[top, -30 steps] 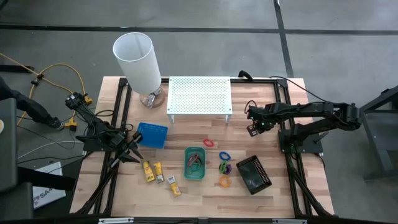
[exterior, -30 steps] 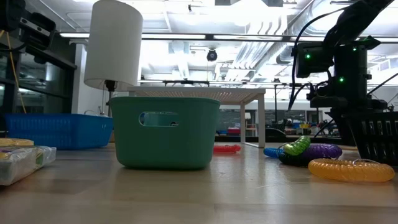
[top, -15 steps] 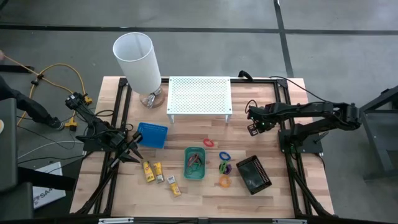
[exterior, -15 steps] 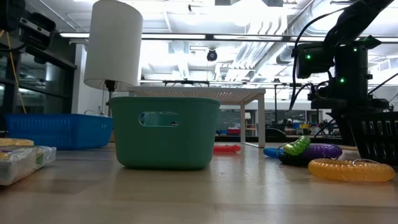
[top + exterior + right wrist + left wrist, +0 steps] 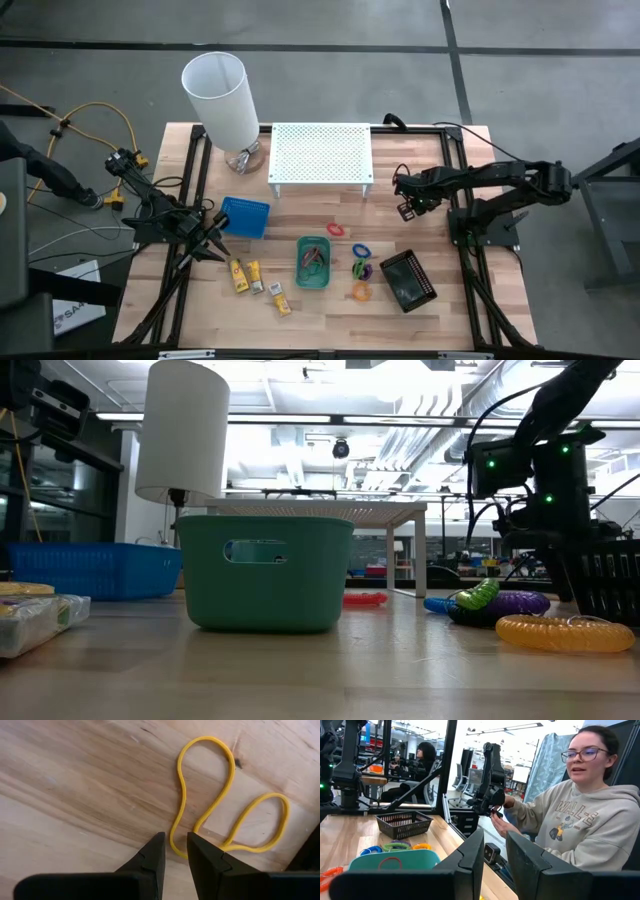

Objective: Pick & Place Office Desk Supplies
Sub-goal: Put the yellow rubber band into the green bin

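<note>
My right gripper (image 5: 403, 197) (image 5: 175, 851) is partly open and points down at the wood right of the white shelf. A thin yellow rubber band (image 5: 205, 815) lies flat there in a double loop, one end under the fingertips. My left gripper (image 5: 215, 246) (image 5: 495, 855) is partly open and waits beside the blue tray (image 5: 245, 216). The green tray (image 5: 313, 263) holds dark clips. Around it lie yellow-and-white tubes (image 5: 240, 275), a red ring (image 5: 335, 229), a blue ring (image 5: 361, 250), a purple ring (image 5: 361, 268) and an orange ring (image 5: 361, 292). The black tray (image 5: 407, 281) stands to the right. My right gripper comes at the yellow rubber band from above, with its tips over the end of one loop (image 5: 173, 845). I cannot tell whether the tips touch the band or the table.
The white perforated shelf (image 5: 321, 155) and the white cylindrical lamp (image 5: 222, 100) stand at the far side. Bare wood lies between the shelf and the trays. A person in a beige hoodie (image 5: 580, 825) sits beyond the table edge in the left wrist view.
My right arm has shifted a little toward the table's left, and its gripper has stayed low over the wood. Everything on the table lies where it did.
</note>
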Action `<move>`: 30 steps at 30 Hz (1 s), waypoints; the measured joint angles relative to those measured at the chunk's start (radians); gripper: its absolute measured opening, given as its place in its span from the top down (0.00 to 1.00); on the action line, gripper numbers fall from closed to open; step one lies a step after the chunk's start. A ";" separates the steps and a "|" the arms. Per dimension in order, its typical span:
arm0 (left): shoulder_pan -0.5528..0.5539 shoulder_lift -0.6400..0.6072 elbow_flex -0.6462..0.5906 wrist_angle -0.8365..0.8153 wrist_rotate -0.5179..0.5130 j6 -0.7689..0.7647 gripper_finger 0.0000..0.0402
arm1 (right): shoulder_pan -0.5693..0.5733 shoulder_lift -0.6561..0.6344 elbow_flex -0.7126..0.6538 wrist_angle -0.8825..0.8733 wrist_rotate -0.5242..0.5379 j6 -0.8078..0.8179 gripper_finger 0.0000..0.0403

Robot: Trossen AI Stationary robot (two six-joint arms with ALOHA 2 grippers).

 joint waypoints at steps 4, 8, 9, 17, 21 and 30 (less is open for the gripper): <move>0.000 0.000 0.000 0.000 0.000 0.000 0.80 | 0.000 0.001 0.000 0.005 -0.005 0.000 0.82; 0.000 0.000 0.000 0.000 0.000 0.000 0.80 | 0.000 0.001 -0.001 0.007 -0.008 -0.001 0.83; 0.000 0.000 0.000 0.000 0.000 0.000 0.80 | 0.000 0.002 -0.001 0.007 -0.008 -0.001 0.84; 0.000 0.000 0.000 0.000 0.000 0.000 0.80 | 0.000 0.002 -0.002 0.007 -0.012 -0.001 0.96; 0.000 0.000 0.000 0.000 0.000 0.000 0.80 | 0.000 0.002 -0.003 0.007 -0.014 -0.012 0.99; 0.000 0.000 0.000 0.000 0.000 0.000 0.80 | 0.000 -0.014 -0.006 0.018 -0.003 -0.031 0.99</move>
